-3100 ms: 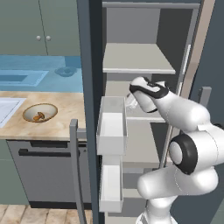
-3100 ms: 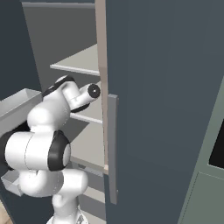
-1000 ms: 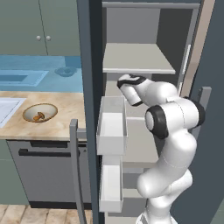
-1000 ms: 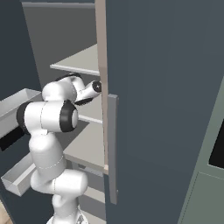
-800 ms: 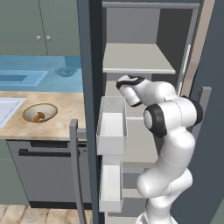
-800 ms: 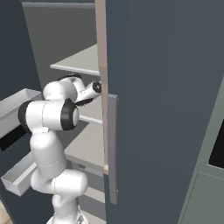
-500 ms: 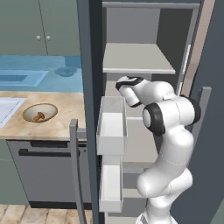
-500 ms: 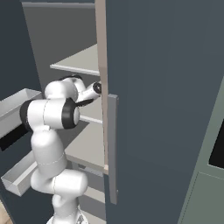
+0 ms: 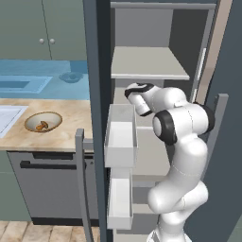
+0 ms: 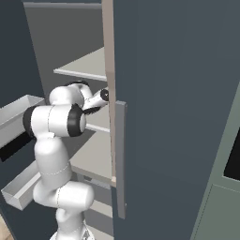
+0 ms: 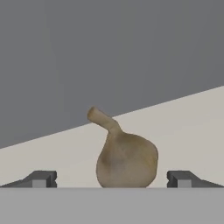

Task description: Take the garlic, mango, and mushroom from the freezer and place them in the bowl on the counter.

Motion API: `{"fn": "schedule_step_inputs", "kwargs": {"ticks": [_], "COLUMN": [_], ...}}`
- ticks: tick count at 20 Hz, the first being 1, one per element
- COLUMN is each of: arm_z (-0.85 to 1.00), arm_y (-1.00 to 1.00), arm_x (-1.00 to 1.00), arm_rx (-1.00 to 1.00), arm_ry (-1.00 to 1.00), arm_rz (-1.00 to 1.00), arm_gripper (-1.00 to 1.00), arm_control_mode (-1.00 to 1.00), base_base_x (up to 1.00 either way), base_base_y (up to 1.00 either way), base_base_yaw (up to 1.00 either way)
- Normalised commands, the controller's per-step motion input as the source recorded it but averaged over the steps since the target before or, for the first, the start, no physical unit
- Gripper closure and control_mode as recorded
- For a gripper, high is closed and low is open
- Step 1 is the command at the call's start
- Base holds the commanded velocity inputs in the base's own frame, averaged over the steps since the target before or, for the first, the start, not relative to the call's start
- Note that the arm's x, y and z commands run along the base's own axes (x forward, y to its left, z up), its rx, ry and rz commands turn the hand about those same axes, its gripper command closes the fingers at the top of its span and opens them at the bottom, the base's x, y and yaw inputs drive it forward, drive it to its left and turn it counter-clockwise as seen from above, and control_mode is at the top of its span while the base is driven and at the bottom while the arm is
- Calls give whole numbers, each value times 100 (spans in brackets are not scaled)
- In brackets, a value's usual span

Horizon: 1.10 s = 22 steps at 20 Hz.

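right now the claw (image 11: pixel 111 179) is released, its two dark fingertips (image 11: pixel 40 178) spread wide to either side of the garlic (image 11: pixel 124 158), not touching it. the garlic, a tan bulb with its stem tilted up and to one side, sits on a pale freezer shelf (image 11: pixel 183 131) just ahead of the claw, between the tips, with the grey back wall beyond it. from the left base view the arm reaches into the open freezer (image 9: pixel 156 71) at mid-shelf height. well off to the claw's left, the bowl (image 9: pixel 42 122) rests on the table (image 9: pixel 61 127) with a small brown item inside.
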Motion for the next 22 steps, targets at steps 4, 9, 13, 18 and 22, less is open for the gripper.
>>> {"fn": "schedule_step_inputs", "kwargs": {"ticks": [4,9,13,18,22], "arm_z": [-1,-9,-16,-25,-33], "arm_y": [0,4,9,25,28], "arm_x": [12,19,26,33,24], "arm_rx": [0,0,0,0,0], "arm_ry": [0,1,3,7,8], "arm_rz": [0,0,0,0,0], "arm_gripper": [-100,-100,100,100,100], "arm_control_mode": [-100,-100,-100,-100,-100], "base_base_x": [0,0,0,0,0], "base_base_y": [0,0,0,0,0], "base_base_yaw": [0,0,0,0,0]}}
